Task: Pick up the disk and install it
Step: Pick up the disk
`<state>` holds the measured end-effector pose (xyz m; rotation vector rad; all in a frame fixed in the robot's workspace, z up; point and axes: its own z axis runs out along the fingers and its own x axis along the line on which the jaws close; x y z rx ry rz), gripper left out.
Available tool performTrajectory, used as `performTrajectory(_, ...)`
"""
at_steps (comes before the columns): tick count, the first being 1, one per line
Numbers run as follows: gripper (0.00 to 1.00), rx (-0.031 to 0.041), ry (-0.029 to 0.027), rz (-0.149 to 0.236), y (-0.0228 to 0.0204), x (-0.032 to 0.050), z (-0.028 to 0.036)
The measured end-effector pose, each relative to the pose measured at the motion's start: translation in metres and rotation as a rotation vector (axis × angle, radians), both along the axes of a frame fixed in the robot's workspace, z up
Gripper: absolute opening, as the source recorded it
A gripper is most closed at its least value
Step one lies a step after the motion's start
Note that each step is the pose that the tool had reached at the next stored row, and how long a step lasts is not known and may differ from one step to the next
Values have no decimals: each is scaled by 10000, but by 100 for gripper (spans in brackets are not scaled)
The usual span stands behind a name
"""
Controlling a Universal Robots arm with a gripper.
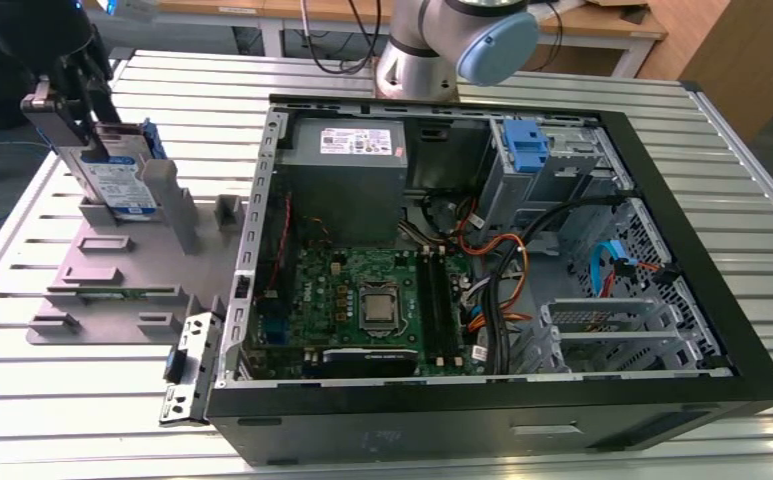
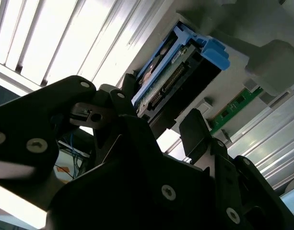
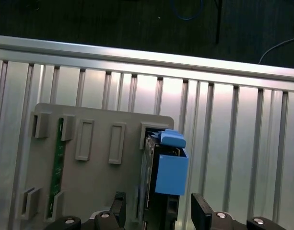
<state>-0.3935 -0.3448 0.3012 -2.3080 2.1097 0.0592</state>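
Silver-grey with blue rails, the disk [image 1: 117, 172] stands on edge in a slot of the grey holder tray [image 1: 119, 258] on the slatted metal counter [image 1: 39, 395] beside the open computer case [image 1: 493, 415], while the gripper [image 3: 159, 203] is spread wide with a finger either side of it

**Matt plastic on bright ribbed metal**

The claw [image 3: 158, 211] is matt black, and its fingers [image 3: 200, 207] look dull and smooth. Between them, the disk [image 3: 170, 172] has smooth blue plastic rails with a faint sheen around a grey metal body. The holder tray [image 3: 96, 182] below the claw is matt grey plastic. It rests on the surface [image 3: 233, 143], which is ribbed bare metal catching a soft glare. Away from the claw, the computer case [image 1: 493, 420] is matt black
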Motion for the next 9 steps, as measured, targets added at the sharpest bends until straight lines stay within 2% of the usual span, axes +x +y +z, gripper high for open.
performTrajectory(2,64,59,-1,-2,1,0,0)
performTrajectory(9,64,65,2,-1,0,1,3)
